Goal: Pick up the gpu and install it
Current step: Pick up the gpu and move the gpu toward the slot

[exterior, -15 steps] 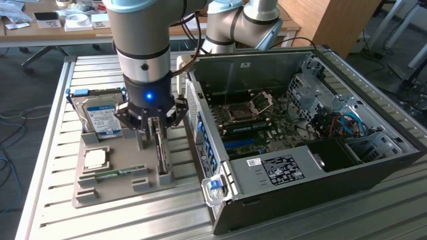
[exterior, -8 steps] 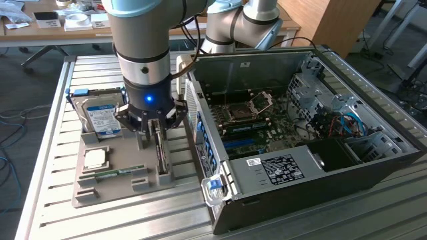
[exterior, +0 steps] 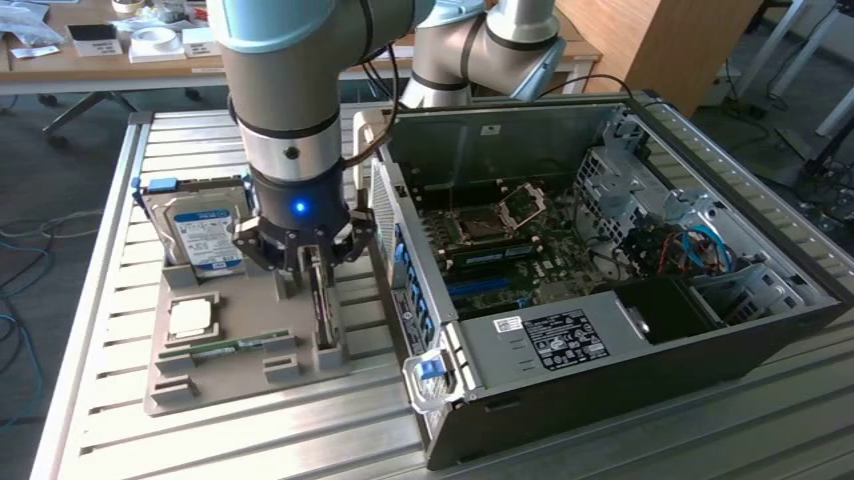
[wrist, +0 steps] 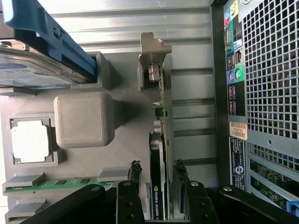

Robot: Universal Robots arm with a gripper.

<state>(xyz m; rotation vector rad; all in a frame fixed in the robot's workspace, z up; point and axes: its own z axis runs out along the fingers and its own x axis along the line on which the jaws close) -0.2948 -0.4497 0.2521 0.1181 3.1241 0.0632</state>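
The gpu [exterior: 324, 312] stands on edge in a slot of the grey holder tray [exterior: 227, 392], beside the open computer case [exterior: 627, 340]. It is a thin green board with a black cooler face and a silvery bracket at its far end. My gripper [exterior: 311, 262] hangs right over it. In the wrist view the gpu [wrist: 160, 116] runs between my two black fingers [wrist: 134, 171], and the gripper [wrist: 157, 170] is open, one finger on each side of the card with a small gap on both sides.
The tray also holds a hard drive [exterior: 200, 235] with a blue-white label, a square processor [exterior: 194, 318] and a RAM stick [exterior: 227, 347]. The case's motherboard [exterior: 507, 245] lies exposed at the exterior view's right. A second arm base [exterior: 474, 60] stands behind.
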